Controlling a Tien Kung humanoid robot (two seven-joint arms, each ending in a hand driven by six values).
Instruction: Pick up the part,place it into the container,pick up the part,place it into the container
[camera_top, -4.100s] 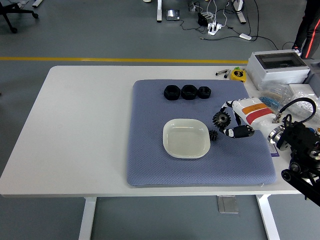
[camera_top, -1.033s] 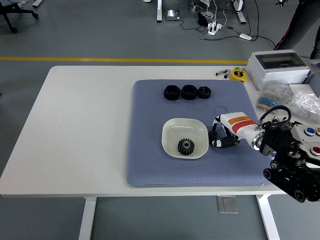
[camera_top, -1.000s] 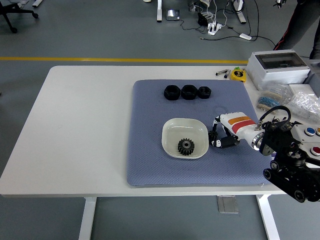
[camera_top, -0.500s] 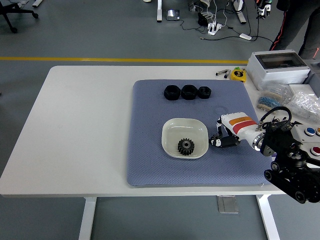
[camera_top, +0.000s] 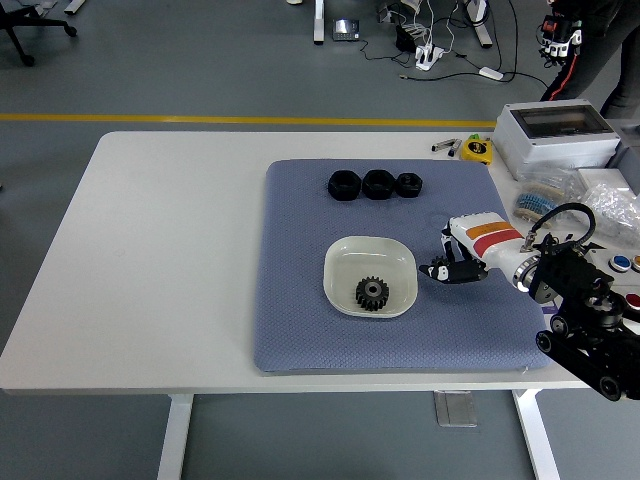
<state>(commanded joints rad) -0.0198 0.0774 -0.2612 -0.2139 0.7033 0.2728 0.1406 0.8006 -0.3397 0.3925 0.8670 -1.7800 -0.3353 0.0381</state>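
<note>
A white bowl (camera_top: 338, 265) sits in the middle of the blue-grey mat (camera_top: 300, 320), and a large black gear (camera_top: 371, 293) lies flat inside it. Just right of the bowl, my right hand (camera_top: 444, 270) has its fingers curled around a small black gear (camera_top: 438, 271), held slightly above the mat. The hand's black fingers hide most of that gear. Three black nut-like parts (camera_top: 377, 184) stand in a row at the mat's far edge. My left arm does not show.
A grey lidded box (camera_top: 555, 135), a yellow tape measure (camera_top: 478, 149) and bags of small parts (camera_top: 560, 192) crowd the table's right side. A person (camera_top: 585, 40) stands at the far right corner. The table's left half holds only bare white surface.
The large gear went from my right hand into the bowl. My hand then closed on the small gear beside the bowl and has now lifted it slightly up and right.
</note>
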